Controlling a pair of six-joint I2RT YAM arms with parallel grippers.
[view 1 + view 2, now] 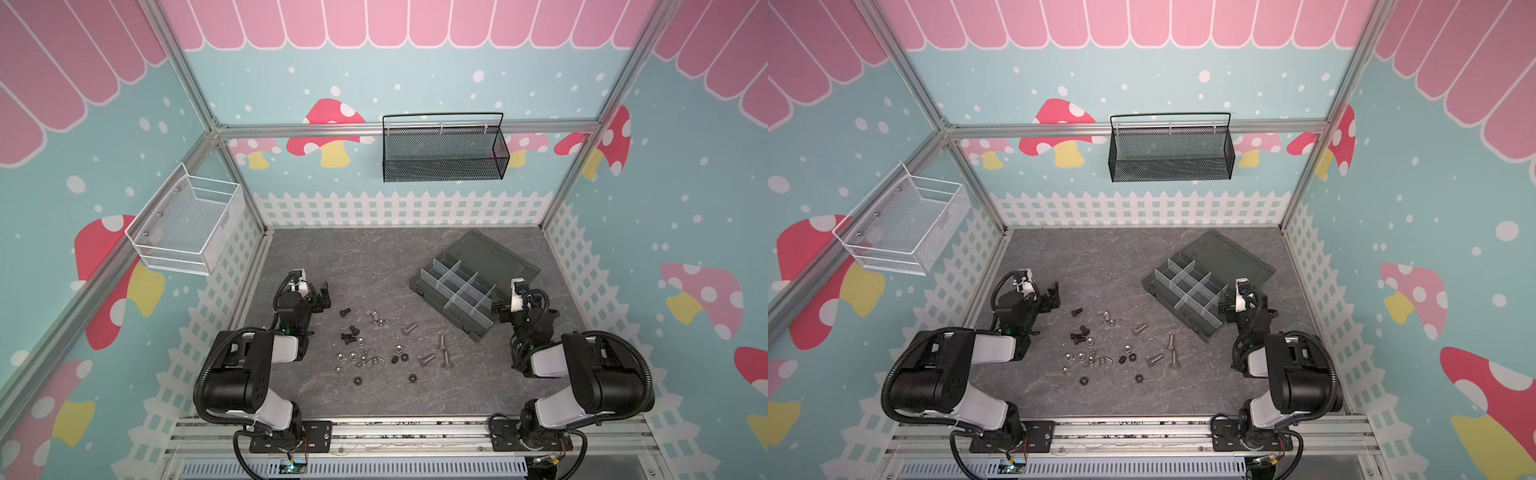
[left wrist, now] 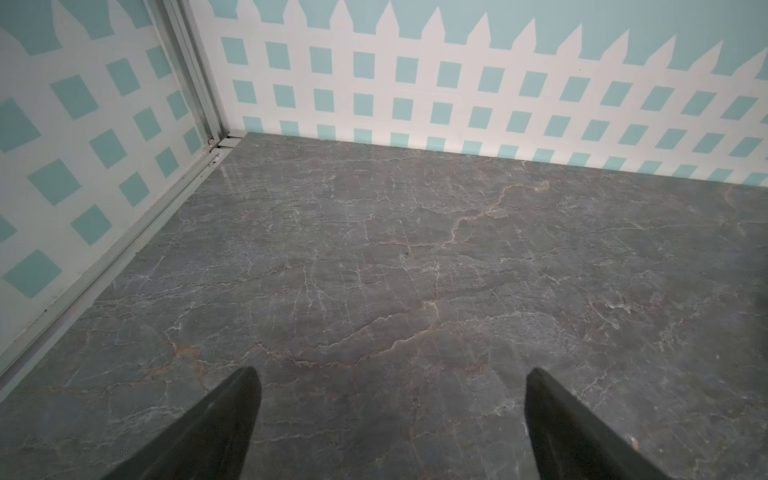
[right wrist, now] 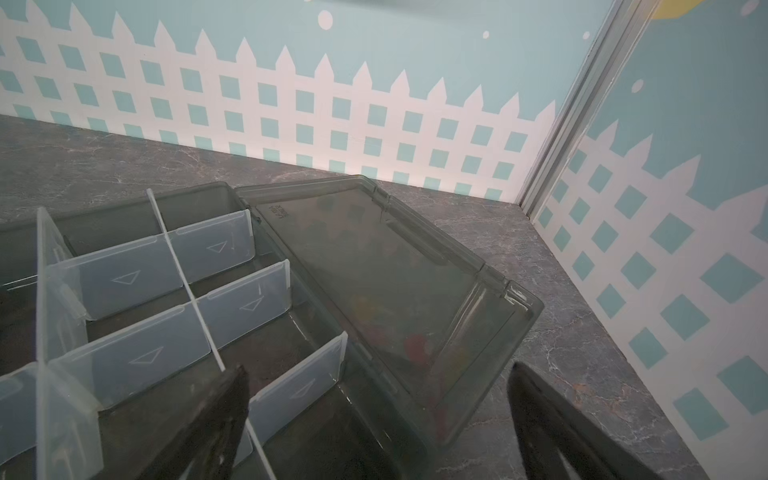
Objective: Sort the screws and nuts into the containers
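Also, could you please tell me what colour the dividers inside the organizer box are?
Translucent white dividers, clearest in the right wrist view.

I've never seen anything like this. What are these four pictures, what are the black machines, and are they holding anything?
They are two robot arms fixed at the near edge of a table. Two pictures look down from overhead, nearly identical, like a pair of eyes. The other two come from a camera on each arm's wrist, looking past its pincer. The left gripper faces only table; the right gripper hovers at the edge of an open box with dividers, its lid folded back. Between the arms lie loose screws and nuts, silver and black. Both grippers are open and hold nothing. A black basket and a white basket hang on the walls.
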